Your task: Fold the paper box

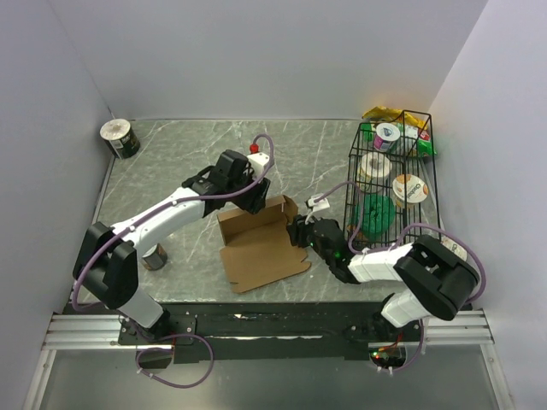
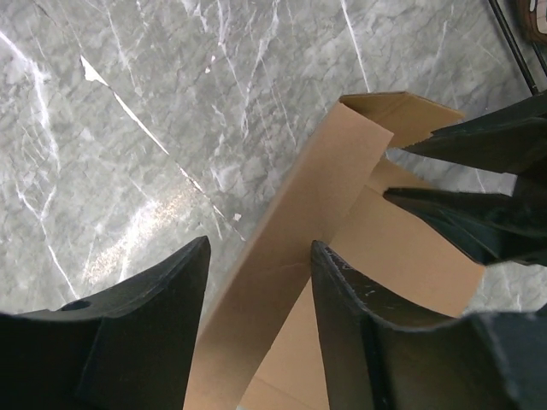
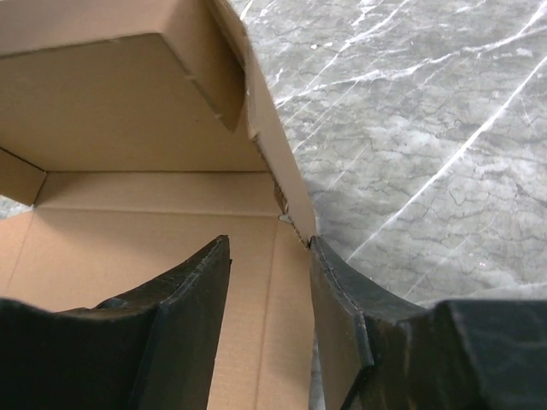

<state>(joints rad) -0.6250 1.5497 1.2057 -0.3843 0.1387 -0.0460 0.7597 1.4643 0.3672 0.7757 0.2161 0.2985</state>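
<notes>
Where the box is: the paper box (image 1: pixel 261 256) sits mid-worktop (image 1: pixel 171 162), between the two arms and just in front of them, well clear of the wire basket (image 1: pixel 352 171) on the right.

Done so far: the back wall (image 2: pixel 291 239) stands up off the sheet. At the right-hand end a side wall (image 3: pixel 273 154) is raised too, with a small tab turned inward at the corner.

Left to do: the broad front panel (image 1: pixel 265 265) lies flat and nothing looks locked. The left side seems unfolded, though I can't be sure from here. I'd call it an early stage, under halfway.

Left claw: the left claw (image 1: pixel 259 203) hangs over the back wall with one finger on each side. It is spread, and bare worktop shows between the outer finger and the cardboard, so it isn't pinching.

Right claw: the right claw (image 1: pixel 300 229) is at the right corner with its fingers apart, one over the box floor and one just outside the side wall's end. I see no pinch.

Which way it points: the open side faces up and the flat panel reaches toward the arm bases.

Long axis: by my eye it runs left to right. The whole sheet is skewed, with the back wall's right end sitting farther away than its left.
</notes>
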